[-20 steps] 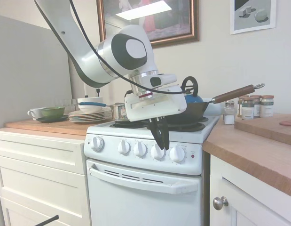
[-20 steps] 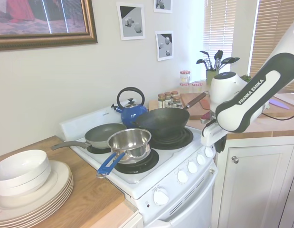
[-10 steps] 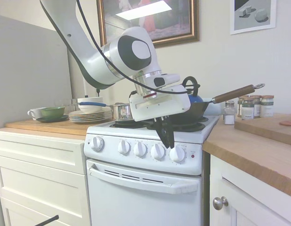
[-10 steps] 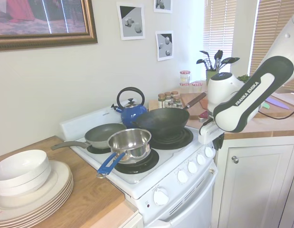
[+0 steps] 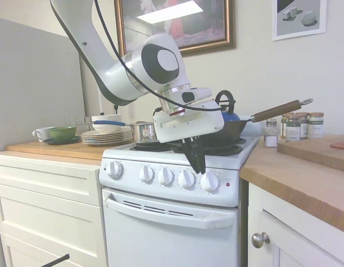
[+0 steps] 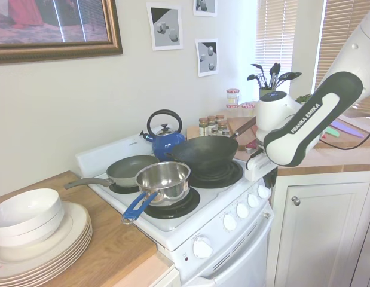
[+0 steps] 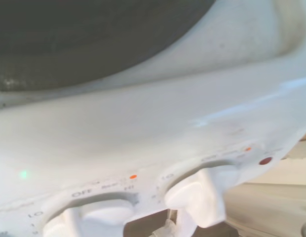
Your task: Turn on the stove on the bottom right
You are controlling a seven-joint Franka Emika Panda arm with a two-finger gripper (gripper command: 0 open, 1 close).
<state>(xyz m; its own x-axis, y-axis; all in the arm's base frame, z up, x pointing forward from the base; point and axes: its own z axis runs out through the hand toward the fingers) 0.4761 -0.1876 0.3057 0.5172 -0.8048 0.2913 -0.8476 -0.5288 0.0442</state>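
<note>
The stove point(image 5: 172, 189) is seen between the white drawers point(image 5: 46, 194) and a wooden counter point(image 5: 305, 178), its front panel carrying a row of five round white knobs. The gripper point(image 5: 197, 164) is held just above the gap between the two rightmost knobs, fingers pointing down and drawn close together with nothing between them; whether a thin slit remains cannot be told. The rightmost knob point(image 5: 209, 182), next to the red lamp point(image 5: 228, 184), is judged the likely control for the front right burner, though the panel markings are too small to confirm it. For the step to be done well, the fingers would first need to be parted, then lowered so the raised rib of the knob point(image 7: 202, 195) is straddled, and the wrist turned about the knob's own axis; an off-centre grip is expected to slip on the smooth glossy plastic. In the wrist view the panel is shown as shiny white enamel with faint "OFF" lettering, blurred. On top, black coil burners are covered by a dark wok point(image 6: 205, 155) with a wooden handle, a polished steel saucepan point(image 6: 164, 179) with a blue handle, a grey frying pan point(image 6: 128, 169) and a blue kettle point(image 6: 164, 140).
</note>
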